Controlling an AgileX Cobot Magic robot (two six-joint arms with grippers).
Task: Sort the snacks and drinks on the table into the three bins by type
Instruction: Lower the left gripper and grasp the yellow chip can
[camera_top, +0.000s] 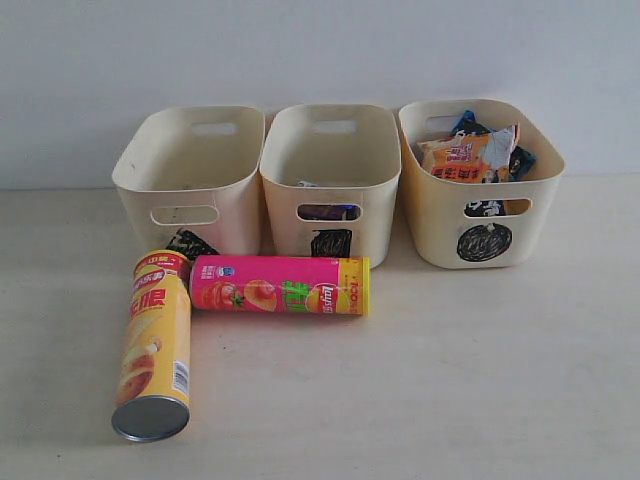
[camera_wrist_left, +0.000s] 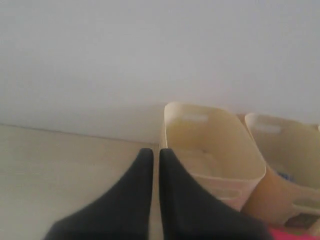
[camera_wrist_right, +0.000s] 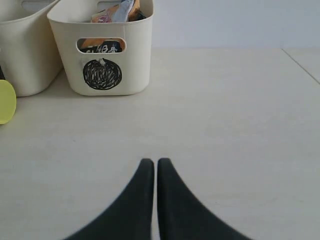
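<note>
Lying flat, pink tube (camera_top: 280, 285) (branded Lay's)

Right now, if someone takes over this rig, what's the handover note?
Left gripper: shut, empty, near the left bin.
Right gripper: shut, empty, over bare table.
Done: chip bags are in the right bin. Drink cartons show through the middle bin's cutout.
To do: yellow tube and pink tube lie on the table in front of the left and middle bins. The left bin looks empty.
</note>
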